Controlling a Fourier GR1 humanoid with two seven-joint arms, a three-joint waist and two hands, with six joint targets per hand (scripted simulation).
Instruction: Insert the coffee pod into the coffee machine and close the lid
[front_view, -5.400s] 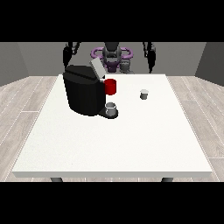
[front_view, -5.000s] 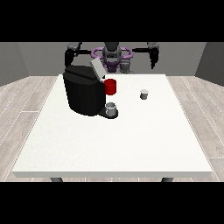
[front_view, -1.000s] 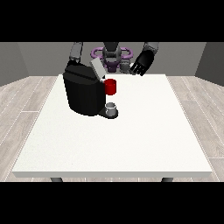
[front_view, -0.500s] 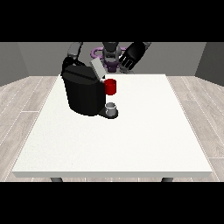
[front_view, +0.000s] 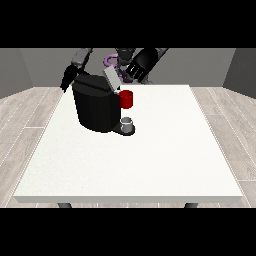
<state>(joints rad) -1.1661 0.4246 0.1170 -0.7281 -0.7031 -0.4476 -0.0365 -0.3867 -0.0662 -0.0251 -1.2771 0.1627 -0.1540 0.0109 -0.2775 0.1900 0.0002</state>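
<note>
Hand at the view's right (front_view: 141, 65) is up above the back of the table, just beside the raised lid (front_view: 111, 79) of the coffee machine (front_view: 96, 102). A second ago it hung further to the right, above the middle of the table's back edge; now it has swung in towards the machine's top. Its fingers look curled, yet I cannot make out the coffee pod in them, so I cannot tell whether I am holding it. The pod stood on the white table (front_view: 150, 150) to the right of the machine five seconds back and is gone from there now, so I judge it rides in this hand, hidden by the fingers.

Lid tilted open, grey and slanting up from the black body, so the slot should be free to take the pod. The red part (front_view: 126, 99) at the front and the small grey cup (front_view: 128, 123) on the base below it are untouched.

My other hand, at the view's left (front_view: 68, 79), hangs close behind the machine's far side; how its fingers lie I cannot tell.

Insertion comes next, then closing.
</note>
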